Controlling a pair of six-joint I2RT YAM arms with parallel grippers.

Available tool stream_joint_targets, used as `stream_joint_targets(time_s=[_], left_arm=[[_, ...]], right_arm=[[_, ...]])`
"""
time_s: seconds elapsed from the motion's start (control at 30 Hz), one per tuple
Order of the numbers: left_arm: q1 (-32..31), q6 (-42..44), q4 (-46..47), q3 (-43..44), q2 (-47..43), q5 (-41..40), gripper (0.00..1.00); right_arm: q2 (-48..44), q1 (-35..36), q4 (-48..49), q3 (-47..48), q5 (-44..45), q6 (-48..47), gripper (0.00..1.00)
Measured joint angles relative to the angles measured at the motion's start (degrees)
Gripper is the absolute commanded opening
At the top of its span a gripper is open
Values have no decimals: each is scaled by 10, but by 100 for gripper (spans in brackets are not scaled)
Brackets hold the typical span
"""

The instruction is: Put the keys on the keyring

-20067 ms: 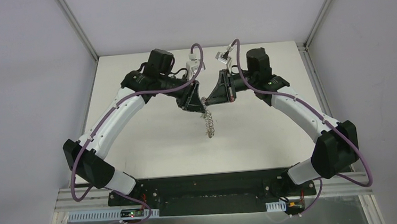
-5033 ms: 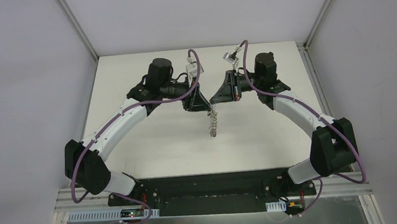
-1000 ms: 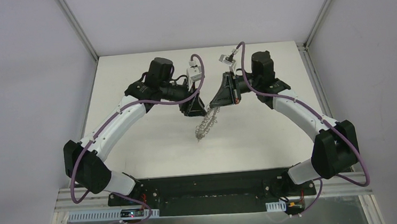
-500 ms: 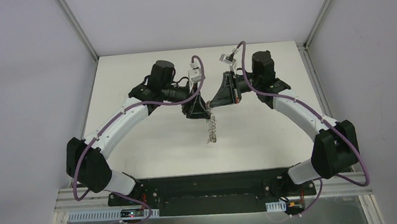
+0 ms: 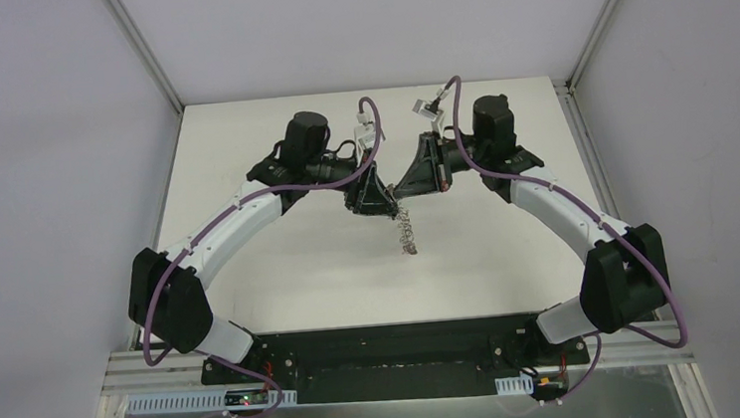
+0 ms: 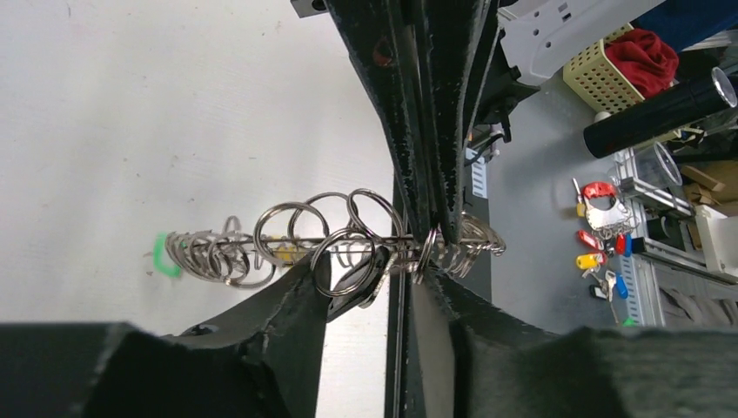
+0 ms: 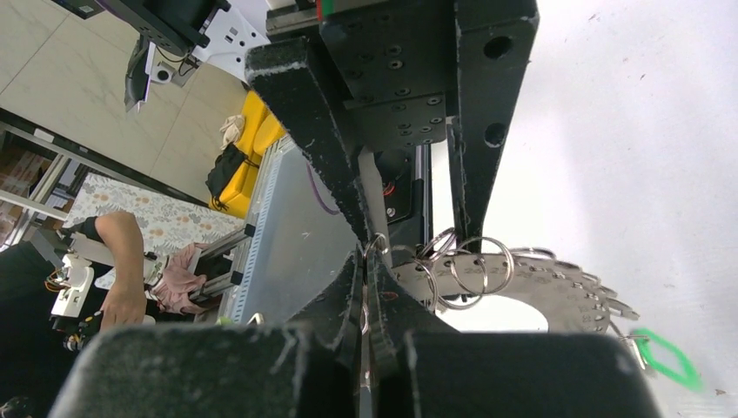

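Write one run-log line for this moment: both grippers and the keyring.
right gripper: shut on grey metal keyring | left gripper: open, straddling it | keyring: hanging

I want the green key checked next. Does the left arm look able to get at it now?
Probably yes. The green key sits at the free end of the keyring with nothing around it. The left pincer is at the other end, beside the right pincer that clamps the ring.

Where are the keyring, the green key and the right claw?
keyring [image 7: 566,283], right wrist view, on its flat grey band.
green key [image 6: 160,259], left wrist view, on its plastic head.
right claw [image 7: 364,261], right wrist view, between its closed fingertips.
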Motion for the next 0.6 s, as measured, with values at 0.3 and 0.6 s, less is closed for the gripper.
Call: stream_joint_targets(time_s=[0.3,0.6], left_arm=[[0,-12,-5,-1,0,15,3],[0,47,-104,34,0,2,0]], right_arm=[[0,-5,1,-4,9,-1,0],[1,-7,-14,-10,17,-22,0]])
